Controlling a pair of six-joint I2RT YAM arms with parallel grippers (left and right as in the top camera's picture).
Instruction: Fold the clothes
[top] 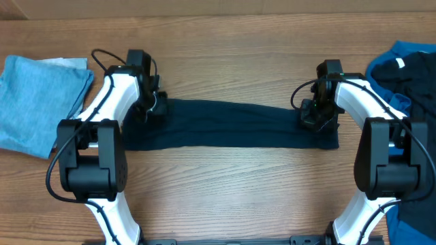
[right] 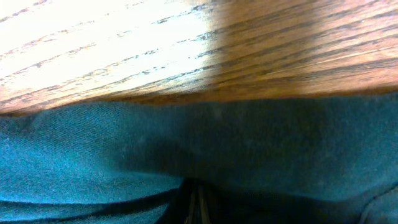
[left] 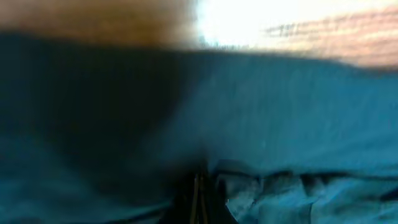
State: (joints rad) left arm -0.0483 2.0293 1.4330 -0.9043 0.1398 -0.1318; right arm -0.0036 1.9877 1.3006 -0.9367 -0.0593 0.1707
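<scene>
A very dark navy garment (top: 228,124) lies stretched into a long band across the middle of the wooden table. My left gripper (top: 151,109) is at its left end and shut on the fabric; in the left wrist view the cloth (left: 261,118) fills most of the frame, blurred, with the jaws (left: 198,199) closed together. My right gripper (top: 319,116) is at its right end, shut on the fabric; in the right wrist view the cloth (right: 261,143) bunches into the closed jaws (right: 196,202).
A light blue folded garment (top: 37,102) lies at the table's left edge. A pile of royal blue and dark clothes (top: 409,75) sits at the right edge. Bare wood (top: 231,190) lies in front of the band.
</scene>
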